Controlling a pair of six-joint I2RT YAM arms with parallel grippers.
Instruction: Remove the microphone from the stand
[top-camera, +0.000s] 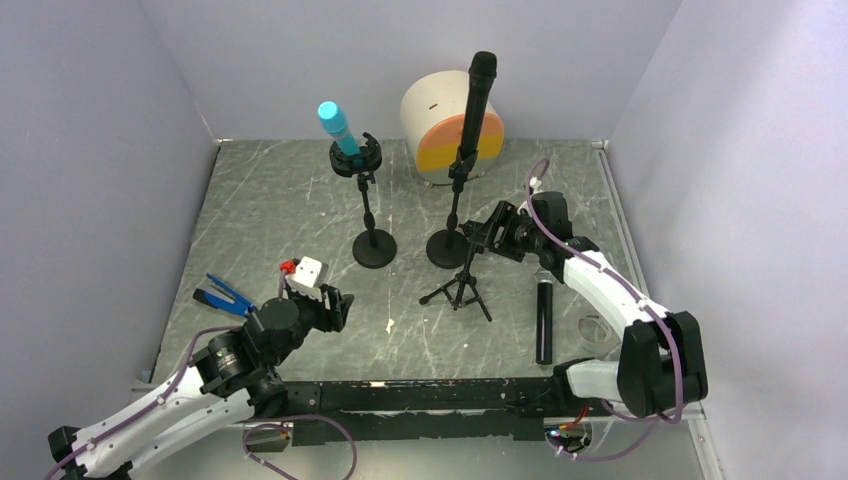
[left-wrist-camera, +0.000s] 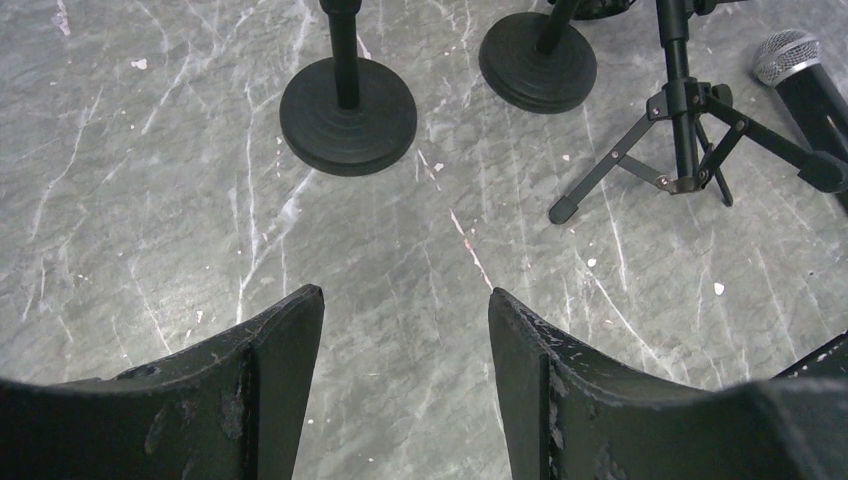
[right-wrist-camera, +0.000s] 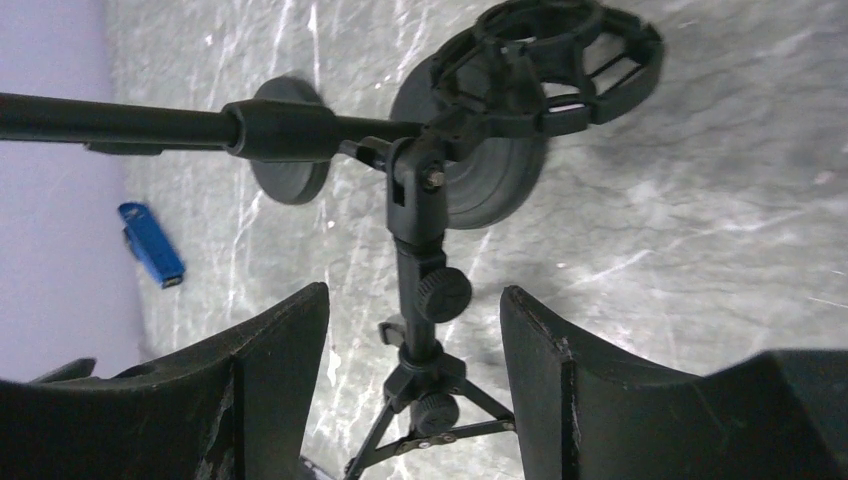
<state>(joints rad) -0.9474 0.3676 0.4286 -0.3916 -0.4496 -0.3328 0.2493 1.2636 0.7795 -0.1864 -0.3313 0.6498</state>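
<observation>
On the left, the left gripper (left-wrist-camera: 403, 292) is hovering low over the worktop (left-wrist-camera: 120, 200), its jaws apart with nothing between them, well apart from every stand. Going right, a blue microphone (top-camera: 337, 124) is sitting tilted in the ring mount of a round-base stand (top-camera: 375, 248). Beside it, the black microphone (top-camera: 476, 98) is standing in a second round-base stand (top-camera: 447, 248), with its long axis nearly upright and its head at the top. In front of that, the tripod stand (top-camera: 458, 290) is carrying an empty ring mount (right-wrist-camera: 560, 50). The right gripper (right-wrist-camera: 414, 290) is hanging near the tripod's top, jaws apart and holding nothing. The black microphone is sitting higher and farther back than these jaws, so I judge the right arm is the nearer one and would need to rise. At the far right, a loose microphone (top-camera: 543, 320) is lying flat on the worktop.
</observation>
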